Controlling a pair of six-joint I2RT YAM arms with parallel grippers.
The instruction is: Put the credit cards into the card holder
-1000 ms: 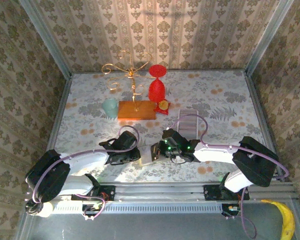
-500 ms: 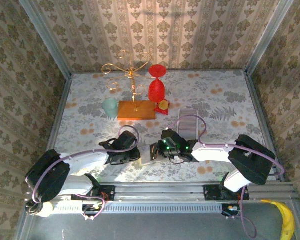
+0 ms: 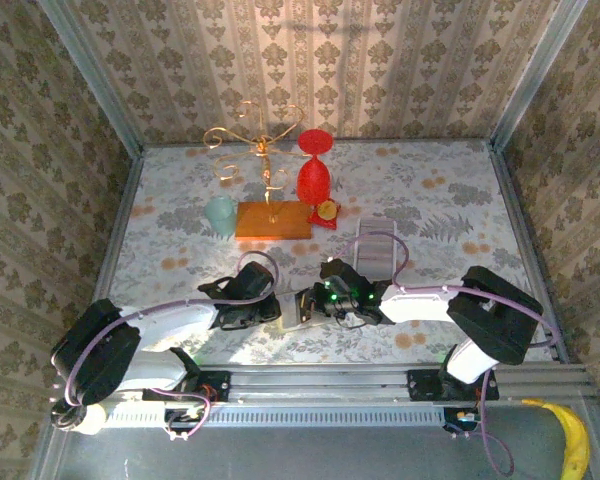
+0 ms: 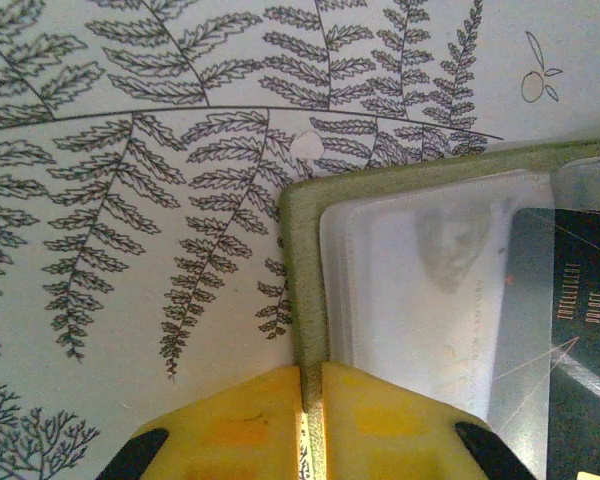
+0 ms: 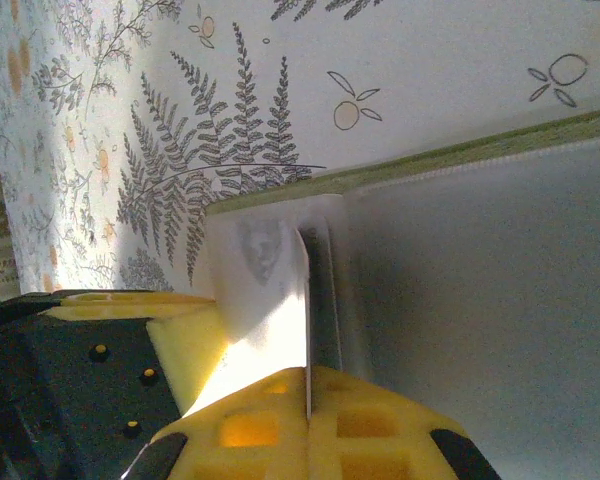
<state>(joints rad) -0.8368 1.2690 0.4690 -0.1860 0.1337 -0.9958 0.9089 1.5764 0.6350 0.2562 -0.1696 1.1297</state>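
Observation:
The green card holder [image 3: 296, 309] lies on the floral tabletop between both grippers. My left gripper [image 4: 312, 378] is shut on the card holder [image 4: 298, 250] at its green edge, and this gripper [image 3: 272, 311] sits just left of the holder in the top view. My right gripper [image 5: 308, 388] is shut on a dark credit card [image 5: 268, 285] with a clear left part, its far end at the holder's clear sleeve beside the green rim [image 5: 430, 158]. From above, the right gripper [image 3: 314, 305] touches the holder's right side.
A pale flat rectangle [image 3: 377, 250] lies just behind the right arm. Farther back stand a gold wire stand on a wooden base [image 3: 272, 219], a red goblet [image 3: 315, 176] and a teal cup [image 3: 220, 214]. A banana [image 3: 577, 442] lies off the table, front right.
The right gripper has crept left with the dark card, closer onto the holder. The left gripper and the holder have stayed put.

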